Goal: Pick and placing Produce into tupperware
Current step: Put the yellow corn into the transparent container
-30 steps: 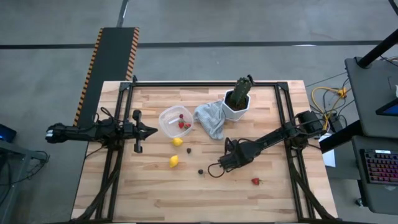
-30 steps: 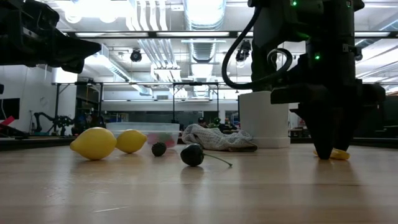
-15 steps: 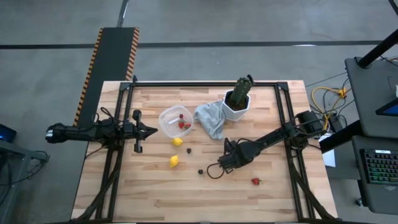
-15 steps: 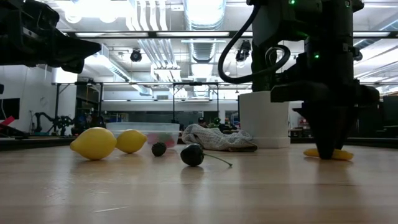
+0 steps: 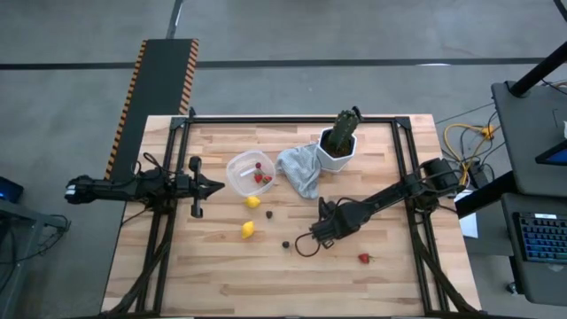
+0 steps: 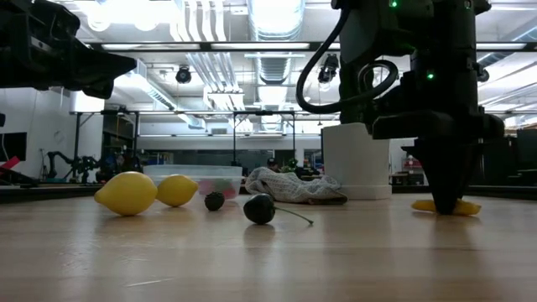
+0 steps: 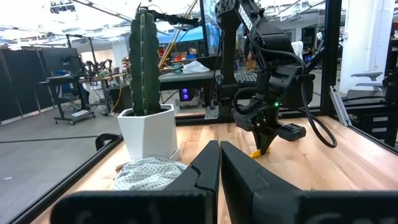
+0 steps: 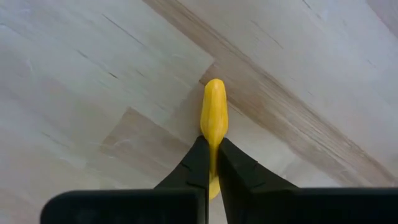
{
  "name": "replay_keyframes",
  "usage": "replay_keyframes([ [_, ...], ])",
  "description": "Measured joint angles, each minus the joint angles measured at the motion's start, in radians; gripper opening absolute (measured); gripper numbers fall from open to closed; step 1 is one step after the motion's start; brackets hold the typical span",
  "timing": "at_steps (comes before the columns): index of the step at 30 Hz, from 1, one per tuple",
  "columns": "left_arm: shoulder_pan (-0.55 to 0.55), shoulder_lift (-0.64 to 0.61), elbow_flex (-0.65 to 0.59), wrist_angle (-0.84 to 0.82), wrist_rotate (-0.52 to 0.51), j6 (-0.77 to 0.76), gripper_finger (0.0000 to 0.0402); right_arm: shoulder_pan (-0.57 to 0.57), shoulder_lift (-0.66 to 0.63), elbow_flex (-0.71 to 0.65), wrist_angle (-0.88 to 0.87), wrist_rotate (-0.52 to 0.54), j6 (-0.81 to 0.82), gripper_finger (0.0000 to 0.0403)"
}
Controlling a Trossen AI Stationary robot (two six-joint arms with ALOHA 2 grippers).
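We see the right claw point(image 8: 211, 163) pinched on the thin yellow-orange fruit piece point(image 8: 213, 112), low on the wooden desk point(image 5: 221, 275); the left claw point(image 5: 218, 187), closed and empty, hovers beside the clear plastic tupperware point(image 5: 239, 168).

**Produce scattered, container part-filled**

The clear, rounded-square tupperware point(image 5: 249, 173) is sitting upright on the surface point(image 5: 221, 275), holding red strawberry pieces point(image 5: 262, 177). Just outside it, two yellow lemons point(image 5: 252, 202) point(image 5: 248, 230) are lying on the wood, with two dark brown pieces point(image 5: 269, 213) point(image 5: 286, 245) resting near them. One red strawberry point(image 5: 363, 258) is lying well apart from the rest. The thin yellow-orange piece point(image 8: 213, 118) is lying flat on the surface, pinched near its middle between the right hand's point(image 8: 212, 163) fingertips.
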Motion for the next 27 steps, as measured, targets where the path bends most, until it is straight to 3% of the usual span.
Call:
replay_keyframes([
  [12,0.000,0.000,0.000,0.001,0.000,0.000,0.0000,0.000,-0.010,0.030,0.010,0.052,-0.073,0.0009],
  [20,0.000,0.000,0.000,0.003,0.000,0.000,0.0000,-0.037,-0.072,0.068,0.026,0.128,-0.229,0.0009],
  [27,0.000,0.000,0.000,0.004,0.000,0.000,0.0000,-0.042,-0.165,0.079,0.236,0.251,-0.424,0.0009],
])
